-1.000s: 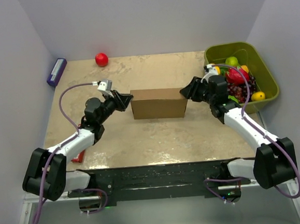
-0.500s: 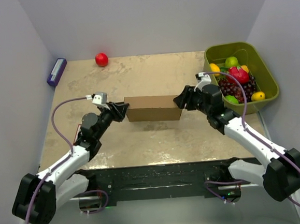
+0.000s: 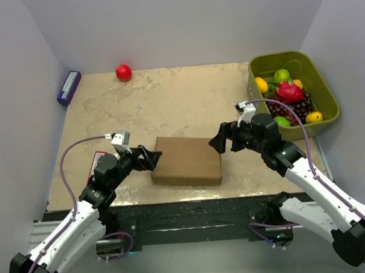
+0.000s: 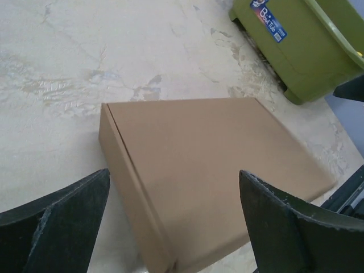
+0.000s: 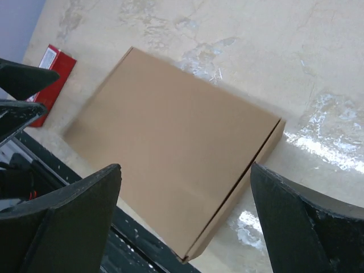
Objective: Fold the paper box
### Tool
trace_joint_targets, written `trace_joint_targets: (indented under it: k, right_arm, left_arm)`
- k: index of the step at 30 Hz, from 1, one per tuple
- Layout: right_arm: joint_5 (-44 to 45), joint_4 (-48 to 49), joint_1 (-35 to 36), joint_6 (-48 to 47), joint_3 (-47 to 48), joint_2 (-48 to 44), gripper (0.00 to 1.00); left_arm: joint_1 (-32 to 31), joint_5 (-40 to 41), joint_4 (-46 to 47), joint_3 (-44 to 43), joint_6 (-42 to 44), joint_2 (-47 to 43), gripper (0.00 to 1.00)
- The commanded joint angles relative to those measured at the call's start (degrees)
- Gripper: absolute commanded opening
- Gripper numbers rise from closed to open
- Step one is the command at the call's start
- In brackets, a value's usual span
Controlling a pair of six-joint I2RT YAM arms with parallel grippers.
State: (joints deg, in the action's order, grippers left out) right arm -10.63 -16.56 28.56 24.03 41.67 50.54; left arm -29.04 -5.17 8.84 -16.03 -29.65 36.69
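Note:
The paper box [image 3: 186,160] is a closed, shallow brown cardboard box coming down flat near the table's front edge. My left gripper [image 3: 149,158] stands open just off the box's left end, touching nothing. In the left wrist view the box [image 4: 216,165] fills the space under the open gripper [image 4: 173,172]. My right gripper [image 3: 223,138] is open by the box's far right corner, clear of it. The right wrist view shows the box [image 5: 176,148] below the spread fingers [image 5: 68,222], with a seam along its right edge.
A green bin [image 3: 277,56] full of toy fruit stands at the back right, seen also as the green bin [image 4: 301,51]. A red ball [image 3: 124,72] and a purple block [image 3: 68,87] lie at the back left. A red flat packet [image 5: 50,85] sits under my left arm.
The box was held upright between both grippers and is now coming down flat, nearer the front edge. Both grippers have opened and let it go, and both arms have drawn back toward their bases.

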Motion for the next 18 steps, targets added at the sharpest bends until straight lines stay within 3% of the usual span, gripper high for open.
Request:
trace_joint_targets:
  k: [1, 5, 10, 12, 14, 17, 18]
  right_arm:
    - [-0.5, -5.0, 0.2, -5.1, 5.5, -0.5, 0.99]
    - [7.0, -1.4, -0.2, -4.3, 5.4, 1.5, 0.99]
    - [8.6, 2.0, -2.8, -5.0, 7.8, 6.4, 0.99]
    - [7.8, 2.5, -7.2, -5.4, 8.6, 7.3, 0.99]
    - [5.1, 3.2, -13.1, -5.7, 9.4, 7.1, 0.99]
    - [3.0, 3.0, -18.0, -6.4, 11.1, 6.3, 0.99]
    - [2.8, 2.7, -18.9, -6.4, 11.9, 6.0, 0.99]
  left_arm:
    - [-0.1, 2.9, -8.7, -4.0, -1.3, -3.5, 1.00]
    - [0.0, 9.0, -14.4, -7.1, 1.1, -1.9, 1.00]
    - [3.9, 11.0, -17.8, -16.0, 4.8, 3.5, 1.00]
    - [7.0, 11.4, -19.4, -19.3, 7.8, 4.3, 1.00]
    - [10.1, 9.7, -20.3, -23.6, 10.6, 5.5, 1.00]
    - [19.8, -1.1, -20.9, -27.3, 12.5, 9.1, 1.00]
    - [25.3, -8.0, -20.9, -27.8, 12.5, 11.1, 1.00]
